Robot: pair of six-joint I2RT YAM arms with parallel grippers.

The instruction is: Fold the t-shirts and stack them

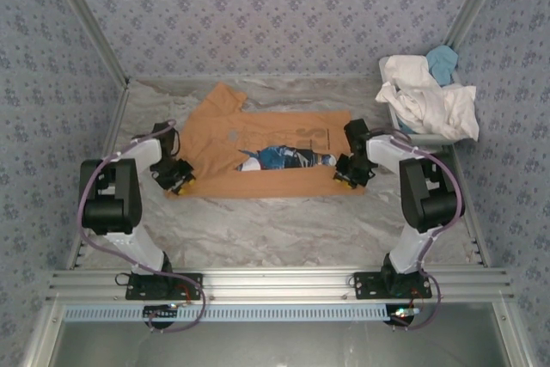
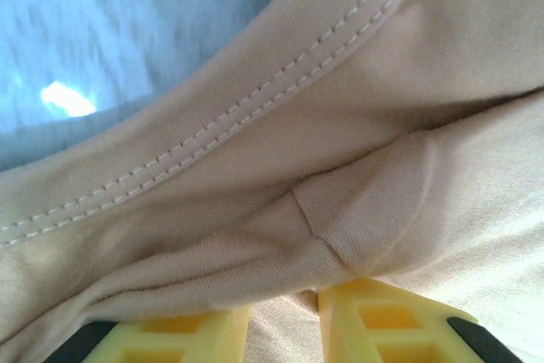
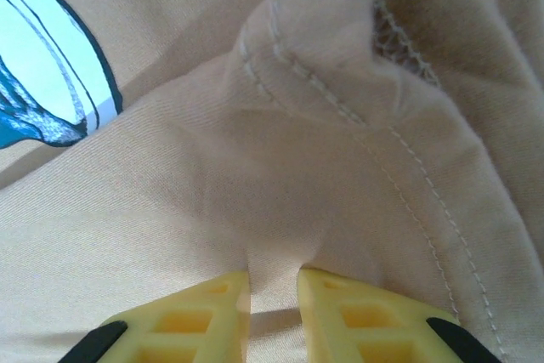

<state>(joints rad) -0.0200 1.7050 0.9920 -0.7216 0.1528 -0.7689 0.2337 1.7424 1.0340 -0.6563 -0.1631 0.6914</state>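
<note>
Mid-fold on tan-orange t-shirt (image 1: 258, 131), spread at worktop centre. Near hem edge gripped at both ends: left tool (image 1: 182, 180) and right tool (image 1: 345, 174) pinched narrow, cloth bunched between jaws. Next, likely: drag shirt along table towards near edge, match tension, then let go.

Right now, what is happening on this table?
Two robot arms are folding a tan shirt spread on the table. The left gripper pinches its left side and the right gripper its right side, each with cloth between the fingers. A blue print shows in the gap of the fold. White shirts and a blue shirt lie in the tub at the back right.
</note>
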